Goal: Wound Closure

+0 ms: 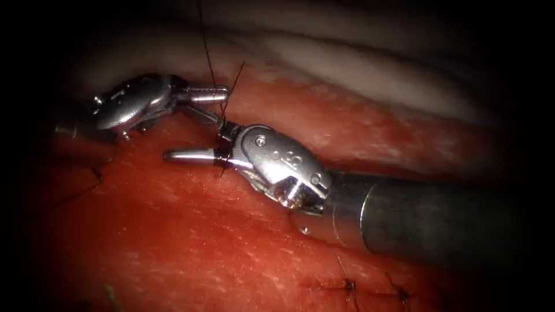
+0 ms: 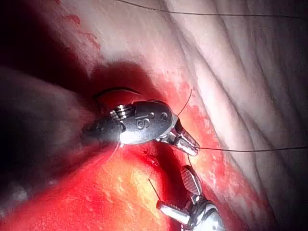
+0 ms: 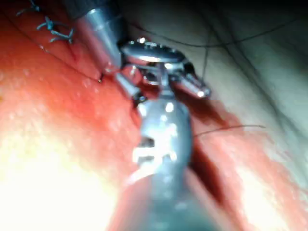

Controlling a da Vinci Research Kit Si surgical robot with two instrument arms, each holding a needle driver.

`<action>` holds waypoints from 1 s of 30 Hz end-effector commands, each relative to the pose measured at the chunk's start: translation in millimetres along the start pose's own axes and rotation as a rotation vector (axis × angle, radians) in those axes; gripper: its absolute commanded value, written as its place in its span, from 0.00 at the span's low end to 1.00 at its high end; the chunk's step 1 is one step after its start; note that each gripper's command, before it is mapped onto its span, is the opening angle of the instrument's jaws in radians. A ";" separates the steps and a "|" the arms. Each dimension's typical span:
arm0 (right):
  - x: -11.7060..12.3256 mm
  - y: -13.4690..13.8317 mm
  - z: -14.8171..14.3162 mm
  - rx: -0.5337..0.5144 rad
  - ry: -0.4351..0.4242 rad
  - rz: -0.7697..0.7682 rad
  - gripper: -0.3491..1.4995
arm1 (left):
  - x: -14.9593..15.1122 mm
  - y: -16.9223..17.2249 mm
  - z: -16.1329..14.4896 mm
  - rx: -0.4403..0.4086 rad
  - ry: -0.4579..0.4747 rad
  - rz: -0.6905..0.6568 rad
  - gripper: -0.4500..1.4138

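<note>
Endoscope view: the right tool [image 1: 199,136] comes in from the right on a thick dark shaft, and its jaws stand spread wide. One jaw points left over the red tissue [image 1: 173,231], the other angles up toward the left tool [image 1: 208,104]. The thread [image 1: 222,151] is wound in dark turns around the base of the right tool's jaws (wrapped on them, not clamped between them), and a short dark end sticks out just below the lower jaw. From these turns the strand climbs past the left tool's tip; one line runs up out of the frame and a shorter end slants up to the right.

The left tool lies left of the right one. Its jaws point right and are closed together; whether they pinch the thread where it crosses them cannot be told. The left wrist view shows the same pair shut, with the thread [image 2: 240,149] running off from the tip across pale tissue.

The cut [image 1: 347,156] shows as a dark groove running rightward beside the right tool's wrist. Finished stitches [image 1: 376,287] with knots sit on the tissue near the lower edge, and another dark stitch [image 1: 92,176] lies on the far left. A curved dark needle can be made out in the left wrist view, just above the left tool's wrist.
</note>
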 end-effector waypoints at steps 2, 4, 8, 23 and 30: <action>0.0 0.5 0.4 -0.037 0.019 0.000 0.59 | -0.8 0.7 -0.6 0.007 0.002 -0.002 0.05; 0.2 0.8 0.1 -0.055 0.027 0.001 0.59 | -0.8 1.1 -1.1 0.010 0.004 -0.002 0.05; 0.8 2.3 -1.5 -0.139 0.063 0.051 0.56 | -1.0 2.6 -1.2 0.013 0.003 -0.001 0.05; 0.2 4.0 -1.7 -0.294 -0.031 0.273 0.46 | -1.2 8.1 -0.4 -0.011 -0.052 -0.015 0.05; -1.4 5.4 -1.6 -0.431 -0.108 0.516 0.43 | -0.8 9.7 -0.3 -0.016 -0.068 -0.003 0.05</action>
